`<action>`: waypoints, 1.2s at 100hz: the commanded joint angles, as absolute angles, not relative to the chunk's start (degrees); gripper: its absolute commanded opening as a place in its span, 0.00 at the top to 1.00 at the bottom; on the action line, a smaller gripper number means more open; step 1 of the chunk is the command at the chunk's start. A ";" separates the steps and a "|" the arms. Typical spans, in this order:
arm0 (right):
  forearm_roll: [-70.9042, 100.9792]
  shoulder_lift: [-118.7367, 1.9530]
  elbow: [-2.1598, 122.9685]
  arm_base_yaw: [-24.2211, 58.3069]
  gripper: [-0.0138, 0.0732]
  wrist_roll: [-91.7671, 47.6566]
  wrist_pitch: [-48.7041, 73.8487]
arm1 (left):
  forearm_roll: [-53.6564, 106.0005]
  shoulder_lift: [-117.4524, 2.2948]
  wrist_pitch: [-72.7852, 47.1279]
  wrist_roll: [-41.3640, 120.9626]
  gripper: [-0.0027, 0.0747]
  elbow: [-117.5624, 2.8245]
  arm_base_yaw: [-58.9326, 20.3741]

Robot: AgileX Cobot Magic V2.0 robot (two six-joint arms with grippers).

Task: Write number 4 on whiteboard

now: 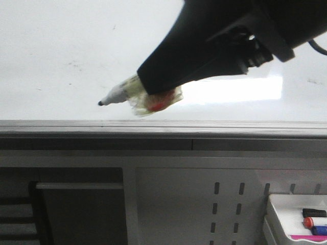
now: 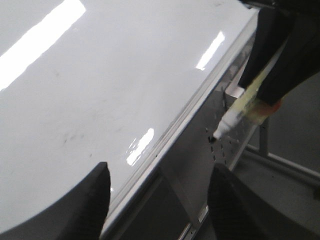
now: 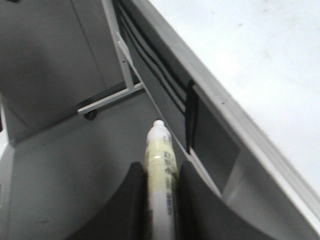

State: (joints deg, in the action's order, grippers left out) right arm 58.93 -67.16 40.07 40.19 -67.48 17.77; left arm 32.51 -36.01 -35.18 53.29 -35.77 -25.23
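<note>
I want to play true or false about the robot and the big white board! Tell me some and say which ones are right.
1. The right gripper holds a white marker pen with a black tip. True.
2. A number 4 is already drawn on the large glossy white whiteboard. False: only faint smudges show.
3. The left gripper holds a pen too. False: its fingers are open and hold nothing.
4. A small white tray of markers sits at the lower right in the front view. True.
</note>
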 commanded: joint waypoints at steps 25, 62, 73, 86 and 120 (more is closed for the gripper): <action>59.72 -64.74 38.30 40.24 0.91 -67.61 -7.82 | 42.91 -15.22 -22.24 46.36 0.97 -21.49 -17.20; 60.67 -72.02 44.93 39.53 0.91 -67.61 -14.60 | 45.87 -13.15 -20.18 46.36 0.99 -19.58 -17.20; 61.42 -73.29 45.51 38.32 0.91 -67.61 -15.12 | 45.87 -13.15 -20.30 46.36 0.99 -19.58 -17.20; 62.96 -73.87 45.61 37.16 0.91 -67.61 -15.54 | 45.87 -13.15 -20.57 46.36 0.99 -19.58 -17.20; 65.38 -74.58 45.61 36.51 0.91 -67.61 -15.66 | 46.29 -13.15 -22.00 46.36 0.99 -19.58 -17.20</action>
State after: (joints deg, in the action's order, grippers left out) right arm 64.95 -75.78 43.57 36.83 -67.48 -13.28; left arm 44.30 -12.72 -24.52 46.76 -17.96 -17.38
